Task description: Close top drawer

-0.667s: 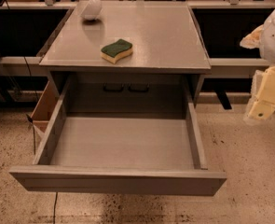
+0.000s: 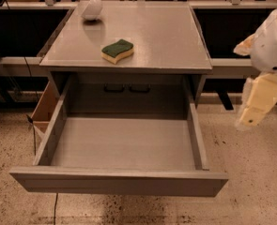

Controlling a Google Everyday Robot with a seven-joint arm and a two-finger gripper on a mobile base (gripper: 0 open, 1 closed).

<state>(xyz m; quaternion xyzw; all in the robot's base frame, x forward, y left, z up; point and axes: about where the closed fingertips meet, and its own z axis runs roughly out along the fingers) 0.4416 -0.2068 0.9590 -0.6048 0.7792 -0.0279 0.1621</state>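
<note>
The top drawer point(image 2: 119, 183) stands pulled far out from the front of a grey bench point(image 2: 166, 36), towards the camera. Its plain flat front is nearest the viewer, and its grey sides and floor are in full view. On the panel behind the drawer sit two small dark handles point(image 2: 127, 87), side by side. On the bench top, near its front edge and left of centre, lies a sponge point(image 2: 117, 50), green on top and yellow beneath. A white bowl point(image 2: 92, 7) rests tipped on its side at the back left corner, well apart from the sponge. The gripper point(image 2: 250, 118), cream-coloured under a white arm, hangs at the right edge of the picture, beside the drawer's right side and apart from it, over the speckled floor point(image 2: 250, 182). It touches nothing, and I cannot tell whether it is open or closed. A brown box point(image 2: 45, 108) leans against the bench's left side.
</note>
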